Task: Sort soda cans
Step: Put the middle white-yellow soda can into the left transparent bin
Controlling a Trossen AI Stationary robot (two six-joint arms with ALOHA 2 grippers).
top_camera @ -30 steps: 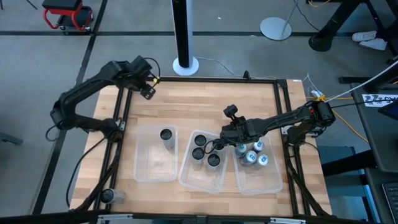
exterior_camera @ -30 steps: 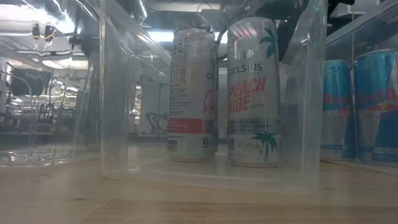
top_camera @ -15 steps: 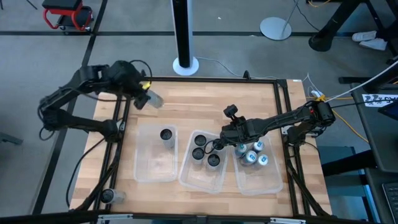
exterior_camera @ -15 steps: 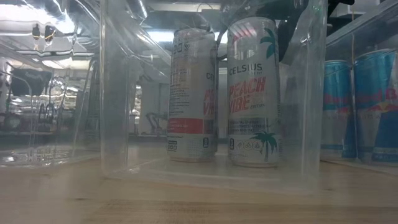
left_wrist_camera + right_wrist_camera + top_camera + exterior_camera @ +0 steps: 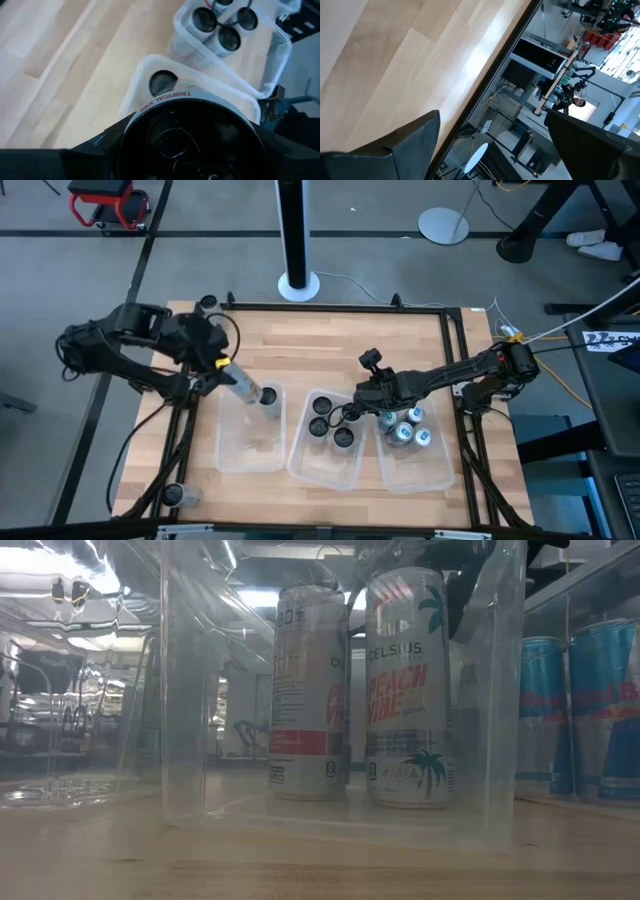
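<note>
Overhead, the left gripper [image 5: 222, 367] at left of centre is clamped on a soda can [image 5: 240, 383], which juts from the fingers toward the lower right, its long axis tilted rather than upright. The can's free end hangs over the upper rim of the left bin [image 5: 232, 458], just beside the lone can [image 5: 268, 396] already standing in that bin's upper right corner. The coming move turns on this: the held can lies directly ahead of its gripper, and the open floor of the bin lies below and toward the lower left of the standing can, so the can probably needs righting before release. The left wrist view shows the held can end-on, a dark top ringed by a pale band lettered "TROPICAL VIBE" [image 5: 167, 98]. The right gripper [image 5: 352, 413], jaws wide apart and holding nothing, hovers over the four dark-topped cans [image 5: 331, 423] in the middle bin [image 5: 312, 468]; it is the farther arm. Silver-topped blue cans [image 5: 405, 426] stand in the right bin [image 5: 420, 472]. The low view shows two white "CELSIUS PEACH VIBE" cans [image 5: 405, 690] upright.
</note>
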